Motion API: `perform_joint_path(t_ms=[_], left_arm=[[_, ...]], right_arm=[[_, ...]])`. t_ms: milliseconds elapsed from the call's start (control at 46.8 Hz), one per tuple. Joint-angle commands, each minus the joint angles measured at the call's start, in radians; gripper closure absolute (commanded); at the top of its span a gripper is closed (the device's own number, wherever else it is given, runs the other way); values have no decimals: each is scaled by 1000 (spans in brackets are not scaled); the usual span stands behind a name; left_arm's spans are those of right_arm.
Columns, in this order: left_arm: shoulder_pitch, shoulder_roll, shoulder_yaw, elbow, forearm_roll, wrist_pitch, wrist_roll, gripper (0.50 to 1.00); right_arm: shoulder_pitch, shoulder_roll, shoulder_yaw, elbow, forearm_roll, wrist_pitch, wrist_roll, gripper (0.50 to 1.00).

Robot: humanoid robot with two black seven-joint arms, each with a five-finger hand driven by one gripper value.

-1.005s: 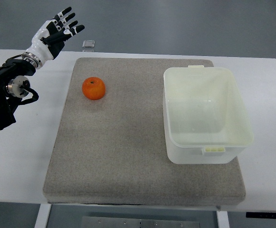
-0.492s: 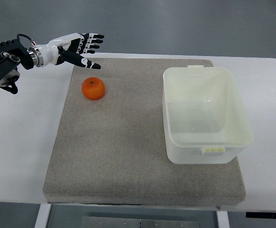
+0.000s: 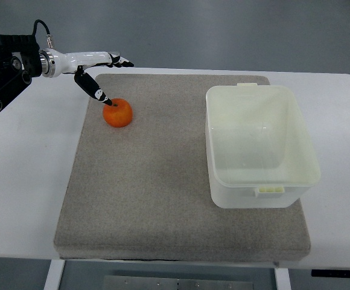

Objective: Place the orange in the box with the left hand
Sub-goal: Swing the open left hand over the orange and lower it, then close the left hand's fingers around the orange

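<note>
**Left hand open beside the orange**

Our left hand [image 3: 96,66] reaches in from the upper left, its white palm turned edge-on to the camera. We see the fingers [image 3: 122,60] stretched out flat along the far edge of the mat [image 3: 163,193], while the thumb [image 3: 93,88] points down toward the orange [image 3: 117,113] and its dark tip sits at the fruit's upper left side; we cannot tell whether it touches. We hold nothing. The orange rests on the grey mat near its far left corner. Well apart to the right, the pale plastic box [image 3: 311,175] stands on the same mat with its opening up. The mat lies on the white desk [image 3: 24,181].
</note>
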Motion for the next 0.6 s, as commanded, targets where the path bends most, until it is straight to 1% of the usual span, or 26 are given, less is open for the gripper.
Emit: perform_joint_path(t_ms=[0,85,192,256,342,406,577], left_arm=[[-1,12,5,-36,65,4,-27,508],[-25,17,31,-65,75,-16,-32,508],[-53,30,80,-84,71,-98,-43,508],[-57,35,84,-85,73,-131,-61,508],[-54,35,88,-85,79,-129,-86,510],[-56,35,106,-84,90,-125,-92,512],[-54,37,159,-80,136,-62,-95,516]], right_arm=[[0,0,0,0,0,0,0,574],[0,0,0,0,0,0,0,574],[0,0,0,0,0,0,0,574],[0,0,0,0,0,0,0,574],[0,0,0,0,0,0,0,574],[0,0,0,0,0,0,0,574],[0,0,0,0,0,0,0,574]])
